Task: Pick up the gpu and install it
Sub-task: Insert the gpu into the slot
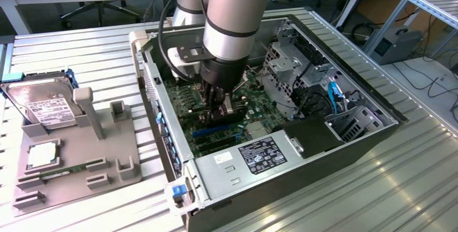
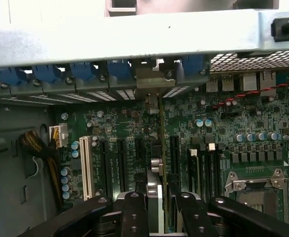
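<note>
A robot arm [image 1: 229, 23] reaches down into an open computer case [image 1: 344, 135], its gripper [image 1: 218, 115] low over the green motherboard [image 1: 254, 100]. At the exterior view's left, a grey tray [image 1: 107, 146] holds a hard drive [image 1: 43, 106].

case: computer case [image 1: 372, 135] sitting right of centre on the table [image 1: 400, 189] | arm: gripper [image 1: 220, 115] reaching into case at frame centre, over motherboard [image 1: 254, 100] | gpu [image 2: 155, 168] standing edge-on between the fingers [image 2: 134, 212] | holder tray [image 1: 72, 162] lying at lower left | hard drive [image 1: 43, 106] sitting at tray's upper end
</note>
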Controlling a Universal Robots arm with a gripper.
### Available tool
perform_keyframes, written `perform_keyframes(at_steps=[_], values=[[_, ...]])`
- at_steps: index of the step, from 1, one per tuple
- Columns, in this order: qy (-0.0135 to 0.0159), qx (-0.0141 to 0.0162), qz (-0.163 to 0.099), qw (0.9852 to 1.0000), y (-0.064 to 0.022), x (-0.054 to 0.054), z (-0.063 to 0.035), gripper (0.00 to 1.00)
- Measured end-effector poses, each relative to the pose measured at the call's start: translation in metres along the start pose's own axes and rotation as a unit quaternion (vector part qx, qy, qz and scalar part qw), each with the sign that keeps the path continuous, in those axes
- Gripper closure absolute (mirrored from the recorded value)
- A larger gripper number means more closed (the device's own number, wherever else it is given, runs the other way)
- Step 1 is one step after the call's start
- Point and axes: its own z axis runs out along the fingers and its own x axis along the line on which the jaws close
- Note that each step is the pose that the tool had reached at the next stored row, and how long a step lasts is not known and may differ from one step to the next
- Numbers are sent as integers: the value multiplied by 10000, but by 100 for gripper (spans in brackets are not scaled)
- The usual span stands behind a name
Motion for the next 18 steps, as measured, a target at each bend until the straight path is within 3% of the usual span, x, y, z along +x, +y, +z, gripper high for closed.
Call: perform_keyframes(at_steps=[10, 18], values=[[24, 0, 1, 10000, -3, 2, 65, 73], [20, 2, 1, 10000, -3, 2, 43, 73]])
